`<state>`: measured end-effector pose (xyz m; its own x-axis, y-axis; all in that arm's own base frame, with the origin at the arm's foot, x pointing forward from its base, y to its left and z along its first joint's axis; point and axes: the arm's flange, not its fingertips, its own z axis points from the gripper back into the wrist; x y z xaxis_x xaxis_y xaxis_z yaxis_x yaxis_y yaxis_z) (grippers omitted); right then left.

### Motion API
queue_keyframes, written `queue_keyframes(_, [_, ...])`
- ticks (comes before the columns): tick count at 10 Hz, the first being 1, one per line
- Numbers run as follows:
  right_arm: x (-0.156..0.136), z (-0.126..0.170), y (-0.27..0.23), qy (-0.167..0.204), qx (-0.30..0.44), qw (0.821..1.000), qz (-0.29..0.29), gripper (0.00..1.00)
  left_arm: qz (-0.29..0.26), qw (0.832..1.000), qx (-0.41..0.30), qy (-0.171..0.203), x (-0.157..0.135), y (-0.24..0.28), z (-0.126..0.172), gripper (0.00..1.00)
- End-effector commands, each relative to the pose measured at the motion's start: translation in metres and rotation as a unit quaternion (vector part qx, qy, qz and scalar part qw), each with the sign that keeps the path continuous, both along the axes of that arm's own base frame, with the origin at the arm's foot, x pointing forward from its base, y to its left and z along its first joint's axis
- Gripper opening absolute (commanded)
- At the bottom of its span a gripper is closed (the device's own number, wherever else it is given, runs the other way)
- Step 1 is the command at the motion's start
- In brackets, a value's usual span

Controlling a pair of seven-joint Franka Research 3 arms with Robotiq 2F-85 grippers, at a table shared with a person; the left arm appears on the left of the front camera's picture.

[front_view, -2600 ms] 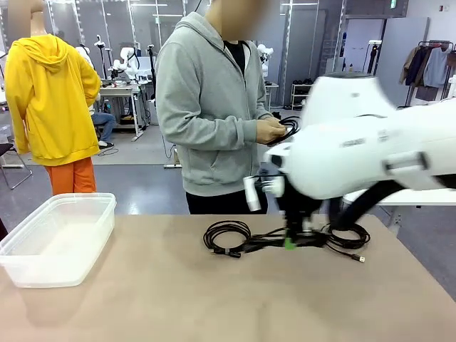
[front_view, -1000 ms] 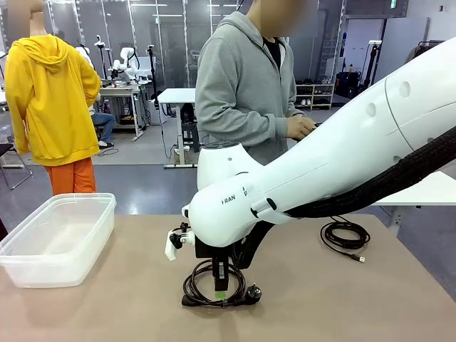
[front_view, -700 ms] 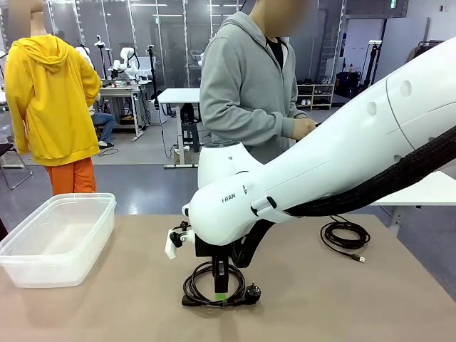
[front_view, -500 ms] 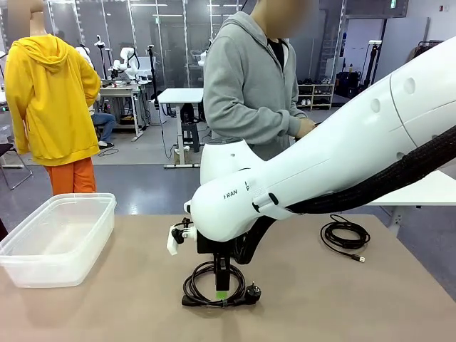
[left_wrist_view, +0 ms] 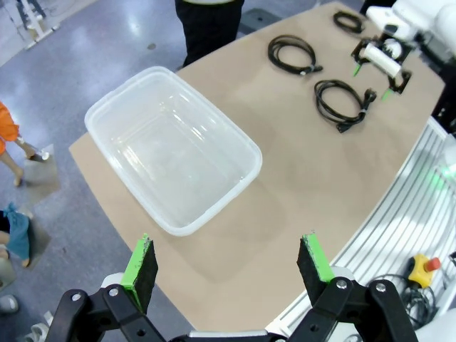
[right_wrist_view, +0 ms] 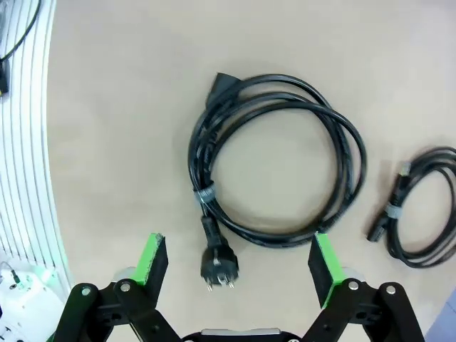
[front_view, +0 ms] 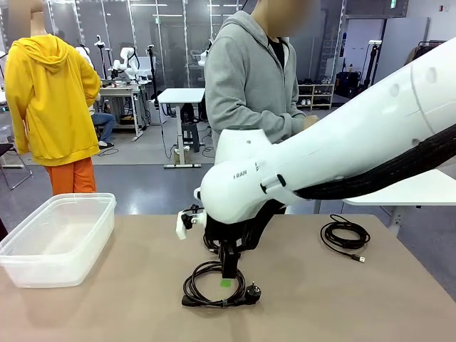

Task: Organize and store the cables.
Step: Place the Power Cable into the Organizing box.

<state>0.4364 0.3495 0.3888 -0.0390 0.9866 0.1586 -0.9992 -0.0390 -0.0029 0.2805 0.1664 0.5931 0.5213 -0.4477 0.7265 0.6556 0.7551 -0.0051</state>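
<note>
cables (right_wrist_view: 203, 194) lie on table (left_wrist_view: 285, 206), outside clear tub (left_wrist_view: 171, 149)

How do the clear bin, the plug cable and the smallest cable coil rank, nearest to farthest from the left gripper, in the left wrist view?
1. The clear bin, directly ahead of the left gripper.
2. The plug cable, farther on, near mid-table.
3. The smallest coil, by the table's far edge.

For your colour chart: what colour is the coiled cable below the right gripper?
Black. The cable shows best in the right wrist view.
</note>
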Motion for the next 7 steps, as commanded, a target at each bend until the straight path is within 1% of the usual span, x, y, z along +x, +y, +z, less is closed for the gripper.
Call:
queue_keyframes(1, [-0.009,0.027,-0.060,0.008,0.072,0.997,0.007,1.00,-0.043,0.999,0.028,0.002,0.002,-0.039,0.005,1.00])
queue_keyframes(2, [-0.013,0.048,-0.100,0.008,0.107,0.994,0.000,1.00,-0.071,0.997,0.034,0.008,0.006,-0.064,0.009,1.00])
queue_keyframes(3, [-0.024,0.065,-0.137,-0.014,0.113,0.993,-0.012,1.00,-0.092,0.994,0.050,0.026,0.011,-0.085,0.009,1.00])
queue_keyframes(4, [-0.037,0.077,-0.169,-0.026,0.128,0.991,-0.023,1.00,-0.119,0.991,0.051,0.037,0.014,-0.105,0.008,1.00])
queue_keyframes(5, [-0.048,0.084,-0.200,-0.034,0.159,0.987,-0.016,1.00,-0.138,0.987,0.064,0.046,0.018,-0.126,0.007,1.00])
queue_keyframes(6, [-0.059,0.088,-0.229,-0.040,0.181,0.983,-0.005,1.00,-0.153,0.982,0.097,0.056,0.023,-0.150,0.003,1.00])
queue_keyframes(7, [-0.075,0.093,-0.261,-0.058,0.210,0.976,-0.023,1.00,-0.180,0.974,0.121,0.071,0.026,-0.180,-0.001,1.00])
